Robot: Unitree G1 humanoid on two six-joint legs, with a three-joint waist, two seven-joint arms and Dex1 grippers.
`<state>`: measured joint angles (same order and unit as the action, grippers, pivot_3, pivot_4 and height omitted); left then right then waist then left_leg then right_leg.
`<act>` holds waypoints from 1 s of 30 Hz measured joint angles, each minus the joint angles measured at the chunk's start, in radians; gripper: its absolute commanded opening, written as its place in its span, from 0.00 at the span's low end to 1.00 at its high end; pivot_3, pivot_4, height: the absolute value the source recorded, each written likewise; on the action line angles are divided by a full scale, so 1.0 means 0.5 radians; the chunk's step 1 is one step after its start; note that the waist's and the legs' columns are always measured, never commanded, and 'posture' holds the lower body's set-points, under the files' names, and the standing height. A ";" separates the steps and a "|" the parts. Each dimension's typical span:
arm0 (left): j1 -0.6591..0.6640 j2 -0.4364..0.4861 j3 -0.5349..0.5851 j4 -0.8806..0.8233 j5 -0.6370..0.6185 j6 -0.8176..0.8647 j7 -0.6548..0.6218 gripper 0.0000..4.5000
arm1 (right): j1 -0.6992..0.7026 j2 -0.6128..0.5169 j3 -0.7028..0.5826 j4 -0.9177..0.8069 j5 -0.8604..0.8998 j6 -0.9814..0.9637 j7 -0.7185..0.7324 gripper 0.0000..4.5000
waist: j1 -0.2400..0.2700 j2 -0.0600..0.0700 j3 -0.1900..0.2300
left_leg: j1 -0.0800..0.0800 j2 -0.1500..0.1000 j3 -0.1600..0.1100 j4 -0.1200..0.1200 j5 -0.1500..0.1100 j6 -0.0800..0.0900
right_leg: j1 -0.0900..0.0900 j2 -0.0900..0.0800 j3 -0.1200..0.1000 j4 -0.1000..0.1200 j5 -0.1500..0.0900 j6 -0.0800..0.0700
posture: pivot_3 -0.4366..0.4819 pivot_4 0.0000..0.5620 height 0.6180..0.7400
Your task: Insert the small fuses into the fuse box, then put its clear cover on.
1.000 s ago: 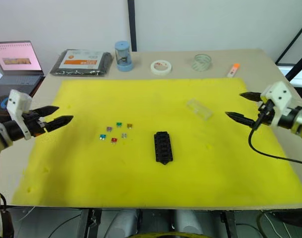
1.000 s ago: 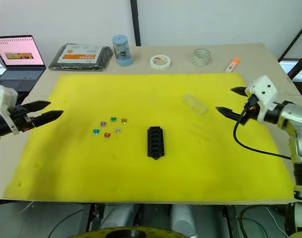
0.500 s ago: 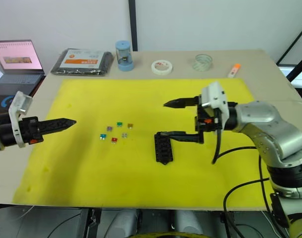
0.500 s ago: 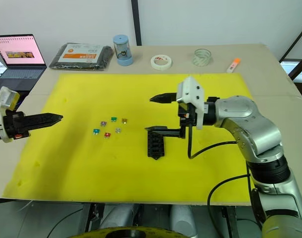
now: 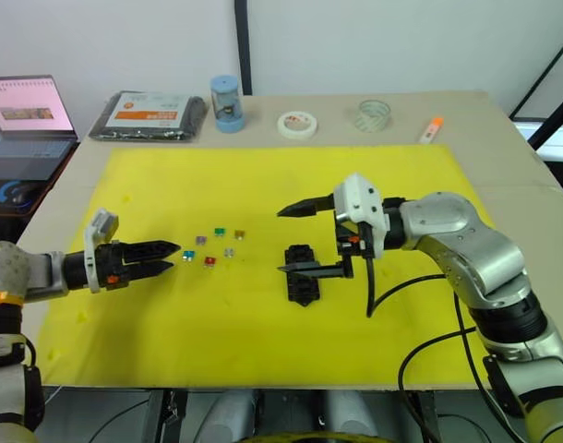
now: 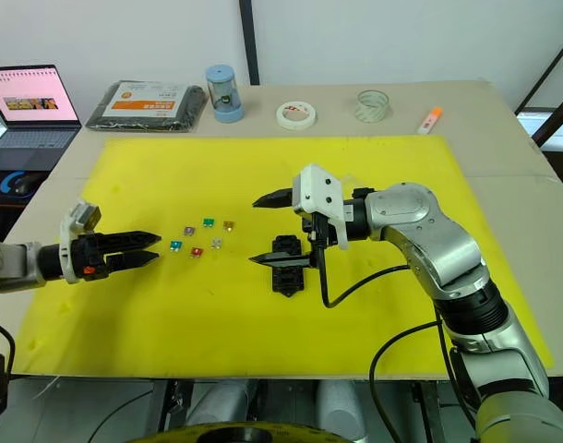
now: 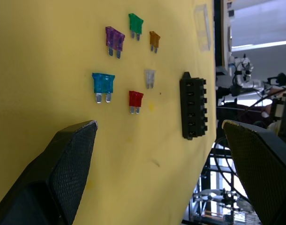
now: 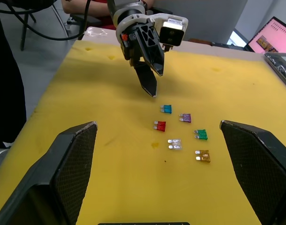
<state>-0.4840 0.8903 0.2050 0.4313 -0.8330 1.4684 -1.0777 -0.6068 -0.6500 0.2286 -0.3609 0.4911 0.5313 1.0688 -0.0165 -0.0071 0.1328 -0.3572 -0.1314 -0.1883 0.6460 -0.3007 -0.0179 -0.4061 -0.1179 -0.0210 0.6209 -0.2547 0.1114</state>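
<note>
Several small fuses (image 5: 212, 247) lie loose on the yellow mat, left of the fuse box (image 5: 302, 275), a black slotted block. In the left wrist view they are purple (image 7: 114, 39), green, brown, grey, blue (image 7: 103, 83) and red. My left gripper (image 5: 171, 257) is open, low over the mat, its tips just left of the blue fuse. My right gripper (image 5: 281, 242) is open and reaches in from the right, its lower finger over the fuse box. The clear cover (image 7: 202, 28) lies on the mat beyond the box.
The yellow mat (image 5: 263, 185) covers most of the table. Along the back edge are a laptop (image 5: 28, 120), a black packet (image 5: 152, 115), a blue cylinder (image 5: 228, 103), a white tape roll (image 5: 296, 123), a clear tape roll (image 5: 374, 115) and an orange marker (image 5: 434, 129).
My right arm swung from the mat's right edge to the middle, over the fuse box. My left gripper moved right, up to the fuses. Both stayed open.
</note>
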 measured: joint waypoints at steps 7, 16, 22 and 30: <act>-0.093 -0.139 0.005 0.159 0.052 -0.071 0.046 1.00 | 0.053 -0.029 -0.033 -0.057 0.003 0.065 -0.051 0.99 | 0.011 -0.001 0.000 | 0.000 -0.001 0.001 0.000 0.000 0.000 | 0.000 0.000 0.001 0.000 0.000 0.000 | 0.48 0.27 1.00; -0.253 -0.275 -0.036 0.312 0.151 -0.134 0.072 1.00 | 0.074 -0.072 -0.098 -0.104 0.009 0.128 -0.092 0.99 | 0.015 -0.002 -0.001 | 0.001 -0.002 0.001 0.001 0.000 0.000 | 0.002 0.000 0.002 0.000 0.000 0.000 | 0.48 0.27 1.00; -0.286 -0.297 -0.070 0.349 0.197 -0.166 0.039 1.00 | 0.075 -0.080 -0.102 -0.135 0.009 0.147 -0.109 0.99 | 0.016 -0.002 -0.001 | 0.001 -0.002 0.001 0.001 0.000 0.000 | 0.002 0.000 0.002 0.000 0.000 0.000 | 0.48 0.27 1.00; -0.281 -0.312 -0.141 0.352 0.297 -0.251 0.019 0.53 | 0.105 -0.110 -0.153 -0.139 0.009 0.162 -0.146 1.00 | 0.016 -0.002 -0.001 | 0.001 -0.002 0.001 0.001 0.000 0.000 | 0.002 -0.001 0.002 0.000 0.000 0.000 | 0.48 0.27 1.00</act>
<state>-0.6242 0.7343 0.1347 0.6074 -0.6843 1.3430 -1.0681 -0.5543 -0.7052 0.1521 -0.4303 0.4955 0.6121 0.9960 -0.0086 -0.0081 0.1323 -0.3569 -0.1326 -0.1876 0.6465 -0.3007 -0.0179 -0.4051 -0.1183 -0.0201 0.6208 -0.2546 0.1116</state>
